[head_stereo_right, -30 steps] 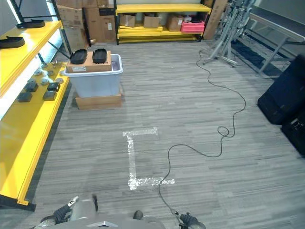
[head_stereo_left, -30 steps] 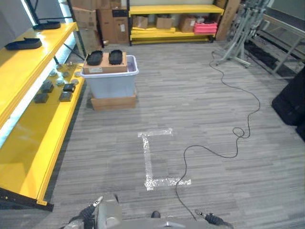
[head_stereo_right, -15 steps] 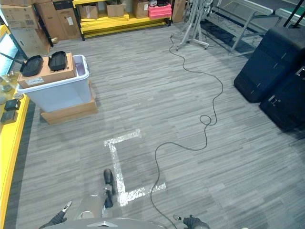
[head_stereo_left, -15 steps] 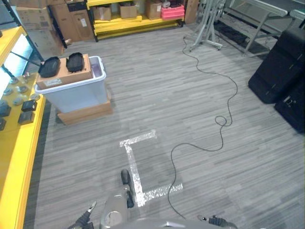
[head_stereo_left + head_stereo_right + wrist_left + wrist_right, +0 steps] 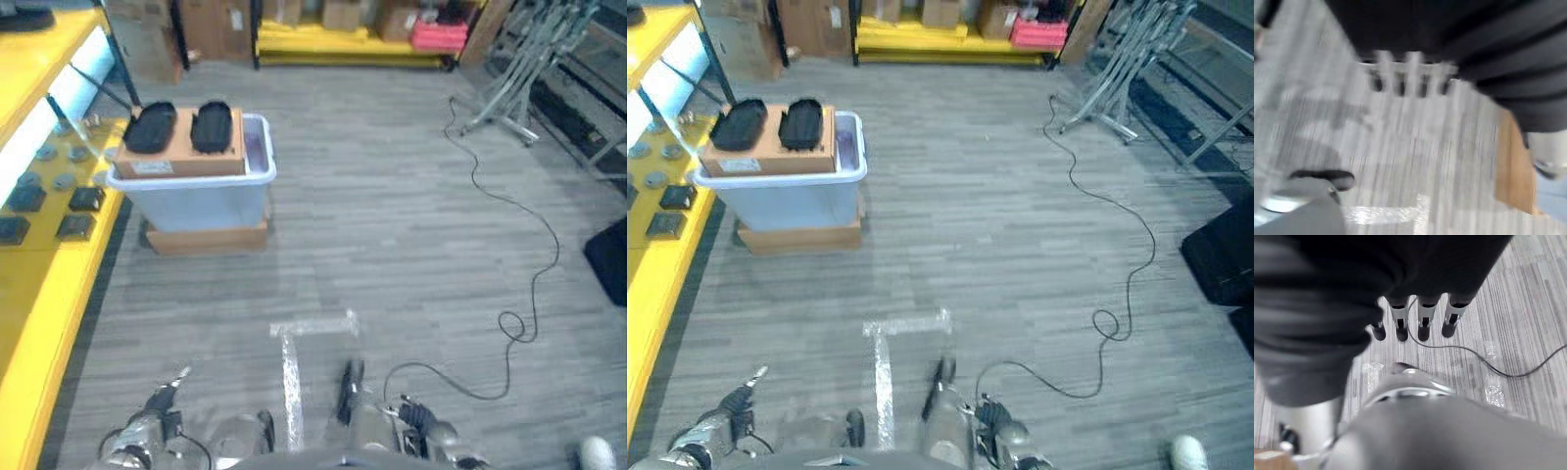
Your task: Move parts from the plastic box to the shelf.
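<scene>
Both hands empty, low over the floor.
Left hand (image 5: 1410,81) and right hand (image 5: 1415,320) fingers relaxed; plastic box (image 5: 196,191) beside yellow shelf (image 5: 44,284).

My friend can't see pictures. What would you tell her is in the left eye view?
A pale plastic box stands on cardboard on a grey plank floor beside a yellow shelf. A cardboard box with two black parts rests across its top. Small dark and round parts lie on the shelf, and both robot hands, left and right, hang low, holding nothing.
</scene>
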`<state>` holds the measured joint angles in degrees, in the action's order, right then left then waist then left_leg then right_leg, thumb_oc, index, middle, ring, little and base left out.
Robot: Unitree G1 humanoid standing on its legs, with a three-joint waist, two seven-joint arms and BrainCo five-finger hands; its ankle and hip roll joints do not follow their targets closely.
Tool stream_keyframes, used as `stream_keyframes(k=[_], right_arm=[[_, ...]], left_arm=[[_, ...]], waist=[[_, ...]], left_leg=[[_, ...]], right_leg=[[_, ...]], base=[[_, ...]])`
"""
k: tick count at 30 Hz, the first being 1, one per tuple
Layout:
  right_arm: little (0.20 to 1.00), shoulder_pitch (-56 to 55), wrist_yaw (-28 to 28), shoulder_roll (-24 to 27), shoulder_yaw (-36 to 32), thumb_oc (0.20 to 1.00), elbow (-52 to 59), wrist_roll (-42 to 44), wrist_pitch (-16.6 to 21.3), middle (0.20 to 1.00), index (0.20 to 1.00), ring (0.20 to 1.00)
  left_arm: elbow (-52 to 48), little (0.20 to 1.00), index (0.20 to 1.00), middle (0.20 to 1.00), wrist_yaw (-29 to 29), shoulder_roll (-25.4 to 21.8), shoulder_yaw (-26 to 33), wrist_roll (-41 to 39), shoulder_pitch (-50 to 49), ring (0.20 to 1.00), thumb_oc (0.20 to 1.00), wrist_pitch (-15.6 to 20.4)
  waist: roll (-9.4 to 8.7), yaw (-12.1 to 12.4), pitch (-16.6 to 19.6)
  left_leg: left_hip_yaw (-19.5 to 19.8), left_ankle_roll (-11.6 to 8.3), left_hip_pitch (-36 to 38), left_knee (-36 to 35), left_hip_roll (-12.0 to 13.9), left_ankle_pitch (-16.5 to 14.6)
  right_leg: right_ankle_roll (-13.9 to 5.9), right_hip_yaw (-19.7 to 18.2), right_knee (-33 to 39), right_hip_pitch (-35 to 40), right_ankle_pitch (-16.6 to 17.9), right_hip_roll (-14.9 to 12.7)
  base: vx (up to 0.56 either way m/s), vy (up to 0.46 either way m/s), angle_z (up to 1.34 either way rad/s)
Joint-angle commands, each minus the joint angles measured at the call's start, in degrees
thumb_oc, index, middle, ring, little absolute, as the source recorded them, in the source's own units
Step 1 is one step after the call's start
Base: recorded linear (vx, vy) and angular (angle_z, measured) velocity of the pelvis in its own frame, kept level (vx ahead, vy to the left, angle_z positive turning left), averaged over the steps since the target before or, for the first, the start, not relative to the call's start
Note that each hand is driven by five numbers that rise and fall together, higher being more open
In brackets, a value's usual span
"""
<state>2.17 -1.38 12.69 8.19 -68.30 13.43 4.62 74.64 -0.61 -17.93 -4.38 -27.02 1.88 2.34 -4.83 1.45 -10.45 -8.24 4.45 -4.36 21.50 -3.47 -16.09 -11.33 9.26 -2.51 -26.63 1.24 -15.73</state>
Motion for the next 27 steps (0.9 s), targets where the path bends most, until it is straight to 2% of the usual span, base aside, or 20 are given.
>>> stream_keyframes(k=[1, 4, 5, 6, 7, 9, 10, 12, 13, 14, 15, 17, 18, 19, 20, 22, 23, 25, 27], right_arm=[[1.0, -5.1, 0.3, 2.7, -0.8, 1.0, -1.4, -1.9, 1.0, 1.0, 1.0, 1.0], [1.0, -5.6, -1.1, 2.4, -0.7, 1.0, -1.7, -0.8, 0.6, 1.0, 1.0, 1.0], [1.0, -5.3, -2.2, 2.2, -1.0, 1.0, -3.3, 0.0, 0.3, 1.0, 1.0, 1.0], [1.0, -5.1, -2.5, 2.3, -1.2, 1.0, -3.8, 0.3, 0.2, 1.0, 1.0, 1.0], [1.0, -4.6, -3.2, 2.9, -1.5, 1.0, -5.1, -0.5, -0.4, 1.0, 1.0, 1.0], [1.0, -4.3, -3.0, 3.9, -1.5, 1.0, -5.9, -0.8, -0.9, 1.0, 1.0, 1.0], [1.0, -4.3, -3.0, 4.0, -1.5, 1.0, -5.9, -0.9, -1.0, 1.0, 1.0, 1.0], [1.0, -4.3, -3.2, 5.0, -1.5, 1.0, -5.9, -2.0, -1.6, 1.0, 1.0, 1.0], [1.0, -4.4, -3.5, 6.1, -1.7, 1.0, -5.9, -1.5, -2.4, 1.0, 1.0, 1.0], [1.0, -4.4, -3.6, 6.8, -2.1, 1.0, -6.0, -1.4, -2.5, 1.0, 1.0, 1.0], [1.0, -4.3, -3.5, 7.1, -2.4, 1.0, -6.3, -1.5, -2.6, 1.0, 1.0, 1.0], [1.0, -4.2, -3.1, 7.5, -2.8, 1.0, -7.0, -2.4, -2.5, 1.0, 1.0, 1.0], [1.0, -4.2, -3.0, 7.5, -2.9, 1.0, -7.3, -3.1, -2.5, 1.0, 1.0, 1.0], [1.0, -4.2, -3.0, 7.5, -2.9, 1.0, -7.4, -3.3, -2.4, 1.0, 1.0, 1.0], [1.0, -4.4, -3.2, 7.3, -2.8, 1.0, -7.6, -4.1, -2.3, 1.0, 1.0, 1.0], [1.0, -4.7, -3.2, 7.2, -2.6, 1.0, -7.7, -4.0, -2.2, 1.0, 1.0, 1.0], [1.0, -5.3, -2.7, 7.0, -2.2, 1.0, -7.6, -5.2, -1.7, 1.0, 1.0, 1.0], [1.0, -5.7, -2.8, 6.9, -1.4, 1.0, -7.0, -6.0, -1.4, 1.0, 1.0, 1.0], [1.0, -6.1, -2.9, 6.8, -0.8, 1.0, -6.7, -6.6, -1.2, 1.0, 1.0, 1.0]], left_arm=[[-1.0, 1.0, 1.0, 1.0, -2.2, 2.0, -1.2, 1.6, -1.6, 1.0, 1.0, 2.3], [-1.2, 1.0, 1.0, 1.0, -2.3, 1.7, -0.8, 2.3, -2.2, 1.0, 1.0, 2.6], [-1.1, 1.0, 1.0, 1.0, -3.1, 1.6, -0.8, 2.3, -2.1, 1.0, 1.0, 3.1], [-1.1, 1.0, 1.0, 1.0, -3.3, 1.8, -0.6, 2.4, -2.0, 1.0, 1.0, 3.2], [-1.1, 1.0, 1.0, 1.0, -3.9, 2.4, 0.3, 2.5, -2.0, 1.0, 1.0, 3.8], [-0.9, 1.0, 1.0, 1.0, -4.7, 3.1, 1.3, 1.6, -2.1, 1.0, 1.0, 4.3], [-0.9, 1.0, 1.0, 1.0, -4.6, 3.1, 1.4, 1.4, -2.2, 1.0, 1.0, 4.4], [-1.1, 1.0, 1.0, 1.0, -4.7, 3.6, 2.1, 0.1, -2.1, 1.0, 1.0, 4.0], [-1.3, 1.0, 1.0, 1.0, -4.5, 3.7, 2.6, -1.9, -1.3, 1.0, 1.0, 3.6], [-1.3, 1.0, 1.0, 1.0, -4.4, 3.7, 2.7, -2.2, -0.6, 1.0, 1.0, 3.3], [-1.1, 1.0, 1.0, 1.0, -4.2, 3.6, 2.8, -2.6, 0.0, 1.0, 1.0, 3.1], [-0.9, 1.0, 1.0, 1.0, -4.0, 3.4, 2.6, -3.7, 0.9, 1.0, 1.0, 2.8], [-0.7, 1.0, 1.0, 1.0, -3.9, 3.4, 2.6, -4.1, 1.1, 1.0, 1.0, 2.7], [-0.7, 1.0, 1.0, 1.0, -3.8, 3.4, 2.6, -4.3, 1.2, 1.0, 1.0, 2.7], [-0.2, 1.0, 1.0, 1.0, -3.4, 3.4, 2.6, -5.3, 2.0, 1.0, 1.0, 2.3], [0.0, 1.0, 1.0, 1.0, -3.4, 3.4, 2.6, -5.3, 2.4, 1.0, 1.0, 2.0], [0.2, 1.0, 1.0, 1.0, -3.3, 3.6, 2.7, -5.7, 2.5, 1.0, 1.0, 1.6], [0.3, 1.0, 1.0, 1.0, -3.3, 3.8, 3.0, -6.1, 1.8, 1.0, 1.0, 1.9], [0.4, 1.0, 1.0, 1.0, -3.5, 3.9, 3.7, -6.0, 0.8, 1.0, 1.0, 2.4]], waist=[[3.73, -2.5, 0.2], [1.99, -2.8, 0.2], [0.8, -3.0, 0.3], [0.72, -2.9, 0.2], [0.07, -2.5, 0.8], [0.05, -2.5, 1.9], [0.09, -2.6, 2.0], [0.46, -2.4, 2.5], [0.1, -1.9, 2.4], [-0.01, -1.5, 2.1], [-0.05, -1.4, 1.8], [-0.04, -1.4, 1.3], [0.83, -1.4, 1.3], [0.83, -1.4, 1.2], [0.98, -1.6, 1.4], [1.44, -1.8, 1.5], [2.97, -1.4, 1.5], [3.93, -0.6, 1.0], [4.09, 0.0, 0.6]], left_leg=[[3.4, 1.2, 4.7, -11.4, -0.3, 5.9], [2.6, 0.82, 4.4, -7.7, 1.0, 3.6], [2.0, 0.27, 4.3, -4.4, 2.8, 2.3], [2.1, -0.31, 4.9, -3.4, 3.7, 2.0], [0.7, -1.93, 7.3, -1.6, 6.3, 1.1], [-0.9, -3.67, 8.4, 1.1, 9.7, 4.0], [-1.0, -3.86, 8.3, 1.6, 10.1, 4.3], [-2.0, -5.68, 5.6, 9.2, 13.3, 8.8], [-1.2, -6.41, -0.4, 18.2, 14.4, 11.5], [-0.9, -6.36, -3.0, 19.8, 13.9, 11.5], [-1.8, -6.24, -3.9, 18.4, 13.5, 11.2], [-3.8, -6.09, -3.0, 10.8, 12.8, 11.1], [-4.1, -6.9, -2.1, 5.8, 13.1, 10.3], [-4.4, -6.89, -1.6, 4.3, 12.9, 10.5], [-6.1, -7.66, -1.2, -6.6, 11.7, 12.9], [-6.5, -8.4, -1.6, -11.8, 11.7, 15.8], [-7.1, -9.55, -4.5, -19.5, 12.9, 23.9], [-6.3, -10.37, -7.1, -22.8, 13.5, 27.7], [-5.6, -11.08, -8.8, -25.4, 13.5, 28.1]], right_leg=[[0.13, -0.5, 3.1, 2.9, 13.4, 2.6], [-0.17, -1.4, 3.7, 8.8, 11.8, 2.3], [0.15, -2.2, -0.8, 10.8, 10.2, 2.4], [0.43, -1.9, -1.6, 12.2, 9.1, 2.9], [1.77, -0.2, -2.9, 15.7, 7.0, 3.7], [3.5, 0.8, -2.4, 17.9, 6.1, 5.5], [3.72, 0.9, -2.3, 18.0, 6.0, 5.7], [5.77, 2.0, -0.8, 20.1, 5.3, 7.8], [7.64, 3.2, 0.8, 22.1, 4.8, 8.9], [7.93, 3.9, 1.5, 22.9, 4.5, 9.2], [7.92, 4.5, 2.1, 23.7, 4.2, 9.5], [7.45, 5.8, 3.4, 25.1, 3.8, 9.7], [6.66, 6.1, 3.9, 26.3, 3.3, 10.5], [6.52, 6.2, 4.1, 26.5, 3.3, 10.4], [5.56, 7.1, 5.5, 27.9, 3.5, 9.9], [5.29, 7.1, 6.2, 28.6, 3.4, 9.9], [5.79, 7.2, 5.9, 29.2, 3.0, 10.3], [6.05, 6.6, 4.6, 30.0, 1.8, 10.7], [5.84, 6.3, 3.2, 31.5, 0.3, 10.5]], base=[[0.41, -0.271, 0.82], [0.52, -0.379, 0.77], [0.61, -0.417, 0.81], [0.89, -0.585, 1.29], [0.61, -0.375, 0.97], [0.45, -0.296, 0.28], [0.26, -0.211, -0.07], [0.26, -0.28, 0.05], [0.26, -0.316, 0.05], [0.22, -0.247, 0.08], [0.14, -0.077, 0.16], [0.19, 0.012, -0.12], [0.18, 0.062, -0.15], [0.27, 0.159, 0.03], [0.24, 0.174, 0.06], [0.27, 0.204, 0.24], [0.28, 0.21, 0.36], [0.33, 0.212, 0.15], [0.39, 0.173, -0.15]])
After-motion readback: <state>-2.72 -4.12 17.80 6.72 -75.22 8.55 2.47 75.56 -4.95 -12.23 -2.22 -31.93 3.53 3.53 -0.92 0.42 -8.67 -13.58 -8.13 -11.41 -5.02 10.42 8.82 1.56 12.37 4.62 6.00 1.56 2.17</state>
